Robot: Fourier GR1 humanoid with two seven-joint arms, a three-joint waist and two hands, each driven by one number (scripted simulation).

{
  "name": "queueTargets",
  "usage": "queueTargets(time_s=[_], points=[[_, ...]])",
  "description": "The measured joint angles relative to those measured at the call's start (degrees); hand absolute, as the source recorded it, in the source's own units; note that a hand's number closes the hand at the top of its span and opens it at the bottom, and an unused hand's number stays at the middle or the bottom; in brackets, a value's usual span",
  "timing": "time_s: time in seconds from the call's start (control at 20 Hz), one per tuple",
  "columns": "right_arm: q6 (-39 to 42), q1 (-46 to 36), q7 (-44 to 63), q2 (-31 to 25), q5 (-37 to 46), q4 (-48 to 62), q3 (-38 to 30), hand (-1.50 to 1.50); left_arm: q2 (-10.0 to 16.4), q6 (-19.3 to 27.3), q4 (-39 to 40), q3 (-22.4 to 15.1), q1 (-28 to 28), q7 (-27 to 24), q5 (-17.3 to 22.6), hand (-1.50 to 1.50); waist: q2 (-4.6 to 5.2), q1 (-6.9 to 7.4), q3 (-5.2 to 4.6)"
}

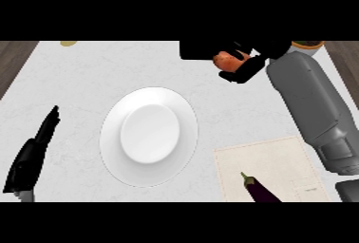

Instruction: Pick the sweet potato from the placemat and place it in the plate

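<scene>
My right hand is up near the counter's far edge, right of centre, with its fingers and thumb curled round the orange sweet potato, which shows only partly between them. The white oval plate lies at the middle of the counter, down and to the left of that hand, with nothing on it. The beige placemat is at the lower right, below the right forearm. My left hand rests at the left edge, fingers straight and pointing up.
A dark purple eggplant lies on the placemat's lower part. A small yellowish object sits at the far left corner, and a tan-rimmed item at the far right. Dark wood shows beyond both counter sides.
</scene>
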Motion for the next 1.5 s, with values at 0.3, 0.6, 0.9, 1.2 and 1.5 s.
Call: queueTargets(time_s=[0.3,0.6,0.9,1.2,1.5], points=[[3.95,0.48,6.75,6.81,-0.84,-6.81,1.96,1.50,-0.43,-0.03,-1.35,0.74,1.22,0.76,-0.05,0.00,-0.42,-1.24,-0.02],[4.65,0.54,17.78,13.70,-1.59,-11.21,7.28,1.50,-0.84,-0.24,-1.74,0.69,1.55,1.02,-0.64,0.00,-0.44,-1.08,-0.04],[1.67,1.57,25.19,15.58,-4.67,-11.69,18.78,1.50,-0.75,-1.18,-1.41,1.18,0.94,0.92,-0.38,0.00,-0.24,-0.27,-0.05],[-4.08,3.04,30.26,16.02,-11.51,-11.23,32.36,1.50,-1.66,-0.73,-0.64,0.52,0.11,0.16,-1.65,0.00,0.03,0.78,-0.05],[-7.65,4.41,37.70,16.12,-22.07,-9.52,38.63,-1.50,-2.19,-0.83,-0.55,-0.28,-0.58,0.47,-2.45,0.00,0.20,1.67,-0.05]])
